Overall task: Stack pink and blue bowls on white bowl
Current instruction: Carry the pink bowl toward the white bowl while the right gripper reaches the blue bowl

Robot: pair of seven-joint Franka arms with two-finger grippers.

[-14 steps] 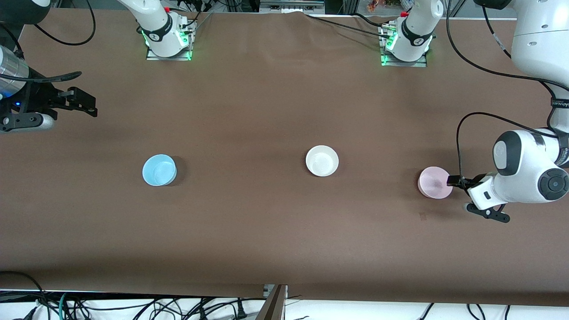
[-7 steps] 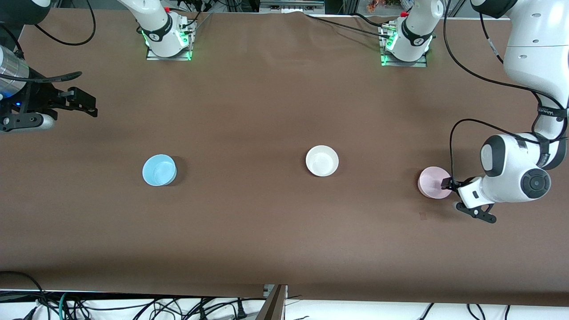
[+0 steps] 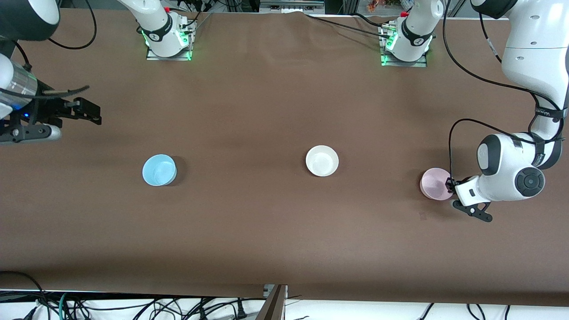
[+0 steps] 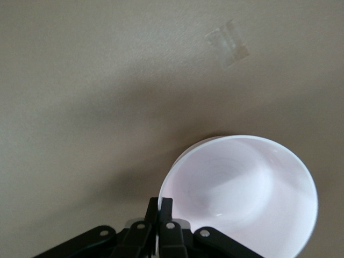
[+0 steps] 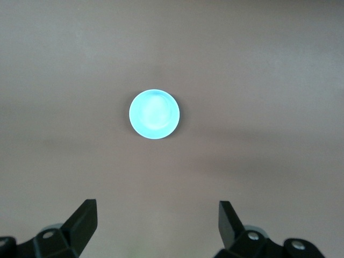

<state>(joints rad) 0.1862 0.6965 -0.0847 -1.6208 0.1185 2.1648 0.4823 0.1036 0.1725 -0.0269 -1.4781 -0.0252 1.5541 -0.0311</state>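
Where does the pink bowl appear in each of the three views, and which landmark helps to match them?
Front view: the pink bowl sits at the left arm's end of the table, its rim pinched by the left gripper.
Left wrist view: it fills the lower part of the picture, the shut gripper on its rim.
Right wrist view: not in it; only the blue bowl shows.
Shared landmark: the left gripper on the rim.

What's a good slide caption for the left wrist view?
Left gripper shut on the pink bowl's rim, bowl upright on the brown table.
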